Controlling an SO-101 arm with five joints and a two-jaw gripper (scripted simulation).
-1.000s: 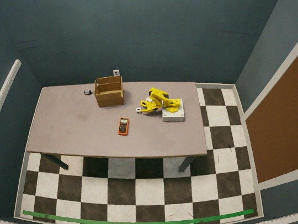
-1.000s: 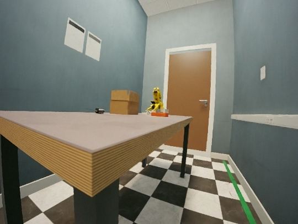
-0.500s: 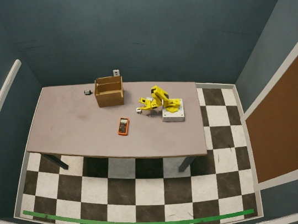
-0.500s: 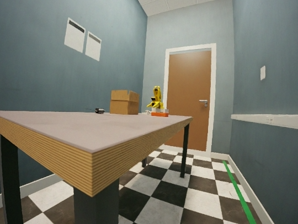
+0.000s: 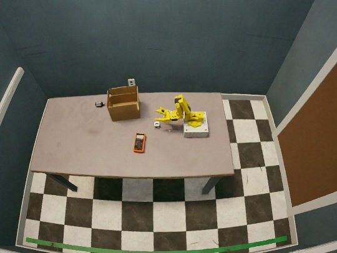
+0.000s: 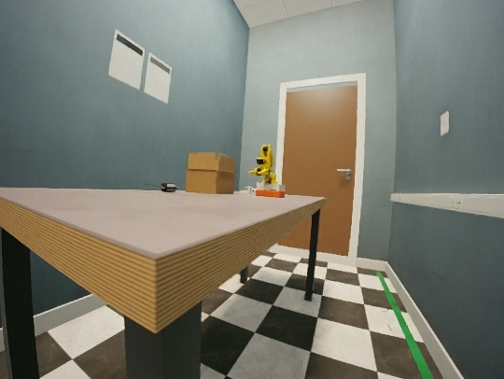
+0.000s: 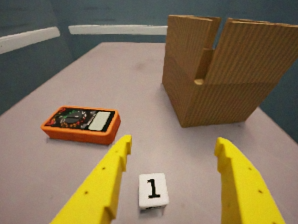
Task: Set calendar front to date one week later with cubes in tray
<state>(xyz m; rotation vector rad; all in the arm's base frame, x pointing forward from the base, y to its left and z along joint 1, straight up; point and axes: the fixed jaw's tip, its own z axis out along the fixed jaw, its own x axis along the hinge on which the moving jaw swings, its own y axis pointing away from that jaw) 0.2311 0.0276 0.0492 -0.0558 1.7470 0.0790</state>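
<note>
Hand (image 5: 156, 114) (image 6: 251, 172) (image 7: 173, 143) part-open, empty; cube (image 5: 156, 124) (image 6: 250, 189) (image 7: 153, 190) at 6 o'clock in wrist view looks light, stiff, maybe slick: pinch opposite sides, low.

Top view: gripper (image 5: 156, 115) (image 6: 250, 172) (image 7: 174, 144) shifted toward 9 o'clock, arm's elbow (image 5: 179, 99) (image 6: 266, 148) toward 12. Exterior: gripper up, toward 12.
</note>
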